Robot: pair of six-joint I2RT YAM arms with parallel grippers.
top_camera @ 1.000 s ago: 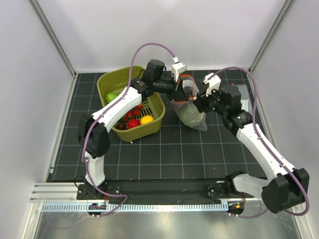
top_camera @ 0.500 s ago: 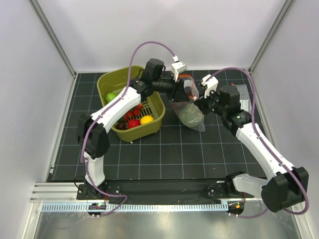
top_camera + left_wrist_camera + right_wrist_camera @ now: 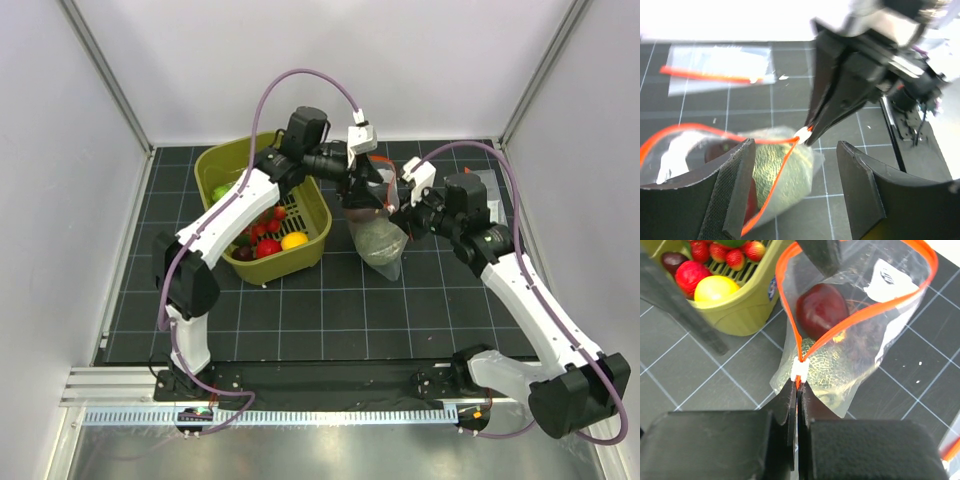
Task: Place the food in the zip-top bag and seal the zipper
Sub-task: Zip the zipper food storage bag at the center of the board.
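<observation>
At the middle of the black gridded mat (image 3: 300, 300), just right of the olive-green plastic basket (image 3: 215, 165), you have the clear, crinkly zip-top bag (image 3: 890, 315), held up by one corner with its mouth upward. Your right gripper (image 3: 797, 386) is clamped tight on the small white end (image 3: 800, 371) of the thin orange-red zipper (image 3: 860, 315), pinching that corner of the mouth. Your left gripper (image 3: 364, 193) hangs over the mouth with its jaws wide apart and nothing gripped; in its wrist view the bag's rim runs behind one black finger (image 3: 735, 195). The mouth gapes, the strip forming an open loop. Inside lie a dark red-purple fruit (image 3: 821, 310) and, below it, a pale-green mottled round one (image 3: 827, 371). In the basket you can see a yellow round piece (image 3: 715, 287), a red one (image 3: 687, 275) and small strawberries (image 3: 735, 257). A second flat clear bag (image 3: 720, 65) lies on the mat beyond, well apart from both grippers.
</observation>
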